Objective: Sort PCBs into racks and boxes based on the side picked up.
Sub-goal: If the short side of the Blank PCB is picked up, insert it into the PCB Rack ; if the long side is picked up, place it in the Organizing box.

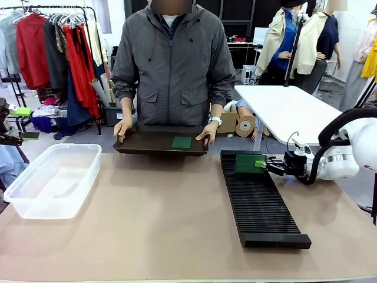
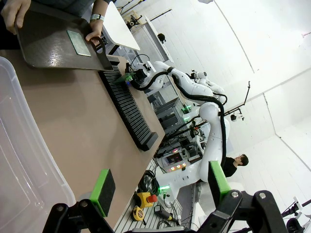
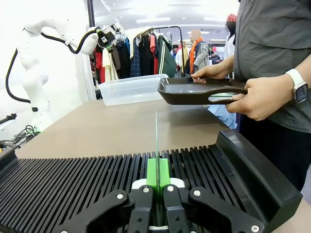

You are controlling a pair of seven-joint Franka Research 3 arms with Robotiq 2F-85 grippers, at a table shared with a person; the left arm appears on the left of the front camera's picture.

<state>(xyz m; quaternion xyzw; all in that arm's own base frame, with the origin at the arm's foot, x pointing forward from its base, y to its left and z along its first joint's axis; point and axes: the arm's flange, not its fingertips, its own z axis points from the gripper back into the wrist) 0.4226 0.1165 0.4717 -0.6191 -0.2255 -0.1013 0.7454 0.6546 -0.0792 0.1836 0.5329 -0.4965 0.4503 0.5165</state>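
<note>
The right jaws pinch a PCB [image 1: 246, 163] tight, holding it on edge at the far end of the rack [image 1: 262, 212]. The left jaws are wide open, holding nothing.

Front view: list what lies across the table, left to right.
Clear tub → dark tray held by the person → black rack. The right gripper, shut on a PCB, overlaps the rack, so it is left out.

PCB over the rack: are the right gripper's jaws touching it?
Touching. The right wrist view shows the PCB edge-on, pinched between the right gripper's green pads with no gap on either side.
</note>
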